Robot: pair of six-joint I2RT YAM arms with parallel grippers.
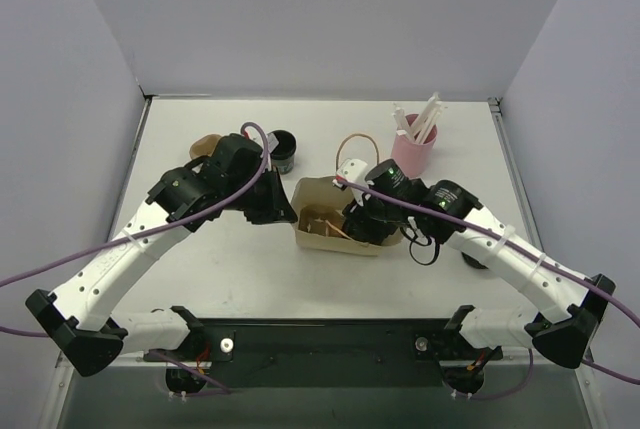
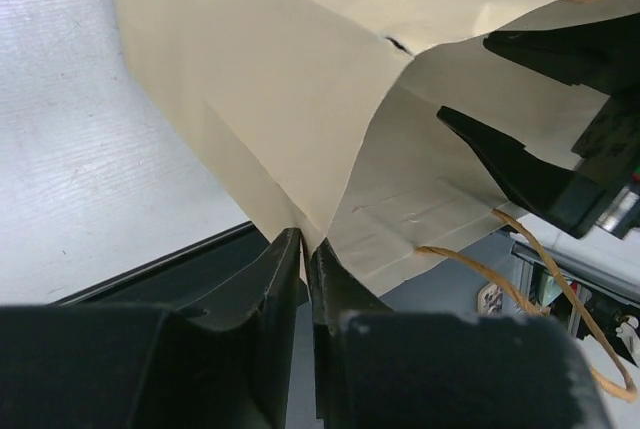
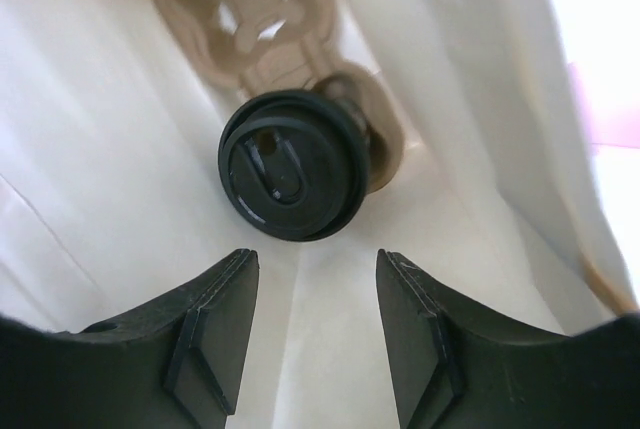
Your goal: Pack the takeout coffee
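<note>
A tan paper bag (image 1: 322, 211) stands at mid table with its mouth open. My left gripper (image 1: 283, 211) is shut on the bag's left rim; in the left wrist view the fingers (image 2: 305, 254) pinch the paper fold (image 2: 300, 99). My right gripper (image 1: 368, 225) is inside the bag, open and empty. In the right wrist view it (image 3: 313, 274) hangs just above a coffee cup with a black lid (image 3: 293, 164), which sits in a brown pulp carrier (image 3: 255, 4) at the bag's bottom. A second black-lidded cup (image 1: 282, 150) stands on the table behind my left arm.
A pink cup (image 1: 412, 152) holding white stirrers stands at the back right. A brown piece (image 1: 205, 144) lies behind my left arm. The bag's twine handle (image 1: 357, 139) loops toward the back. A dark object (image 1: 474, 260) lies partly under my right arm.
</note>
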